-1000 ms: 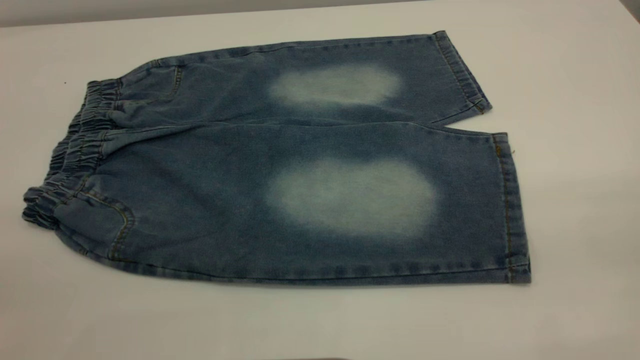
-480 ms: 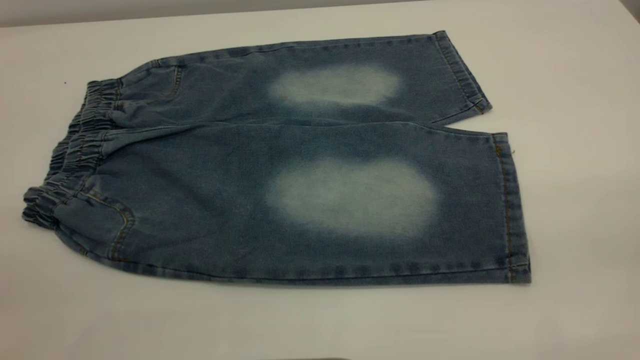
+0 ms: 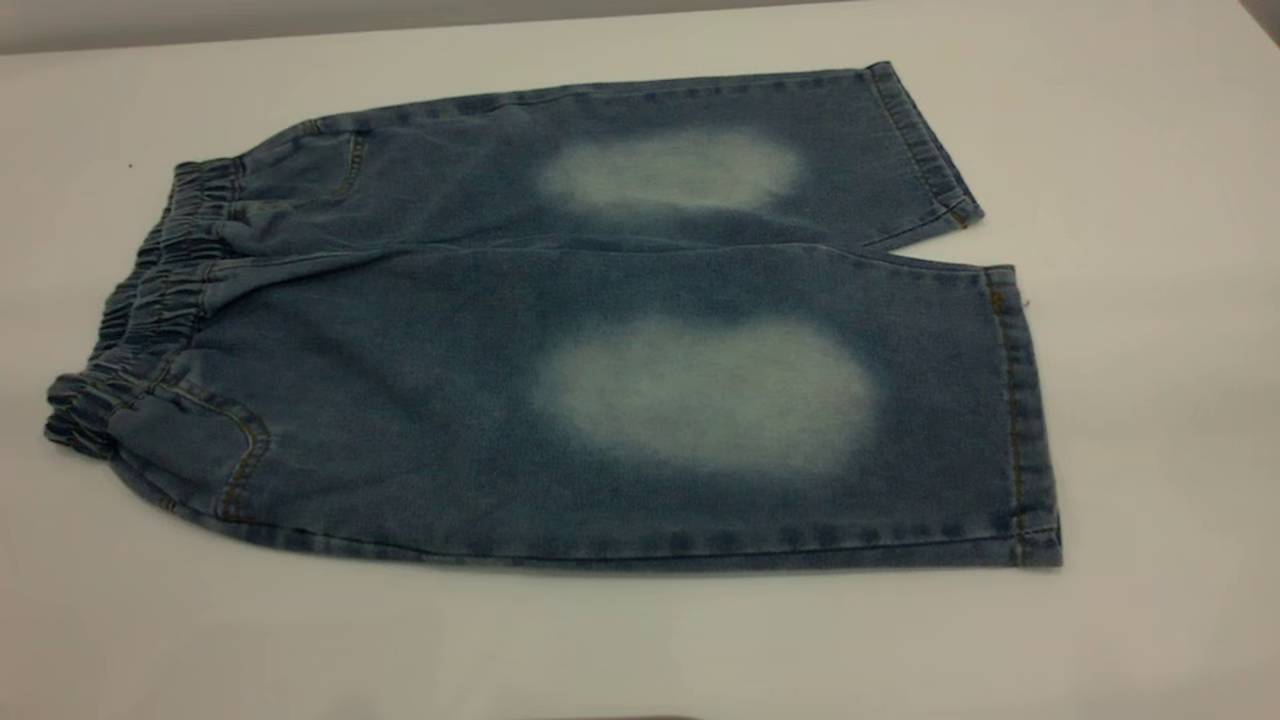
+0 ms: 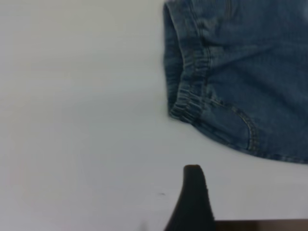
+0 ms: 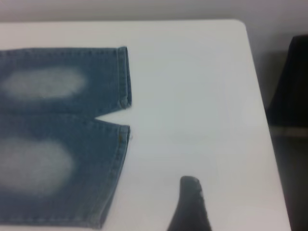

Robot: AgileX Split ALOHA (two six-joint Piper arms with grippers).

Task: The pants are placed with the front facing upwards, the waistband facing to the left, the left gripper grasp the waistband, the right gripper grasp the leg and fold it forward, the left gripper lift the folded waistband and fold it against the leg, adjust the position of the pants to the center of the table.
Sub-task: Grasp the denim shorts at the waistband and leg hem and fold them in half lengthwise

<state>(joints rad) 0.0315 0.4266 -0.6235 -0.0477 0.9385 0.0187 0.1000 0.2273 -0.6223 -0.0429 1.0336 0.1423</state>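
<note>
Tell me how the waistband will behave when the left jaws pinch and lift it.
The waistband is gathered, ruffled elastic, so it probably offers a thick, grippy ridge. The pants lie flat as soft denim, so they will likely droop and trail, not lift stiffly. On the smooth table they may slide.

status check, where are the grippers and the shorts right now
Left gripper off the cloth, short of the waistband. Right gripper off the cloth, short of the leg hems. Pants flat, unfolded on the table. Nothing in the way.
</note>
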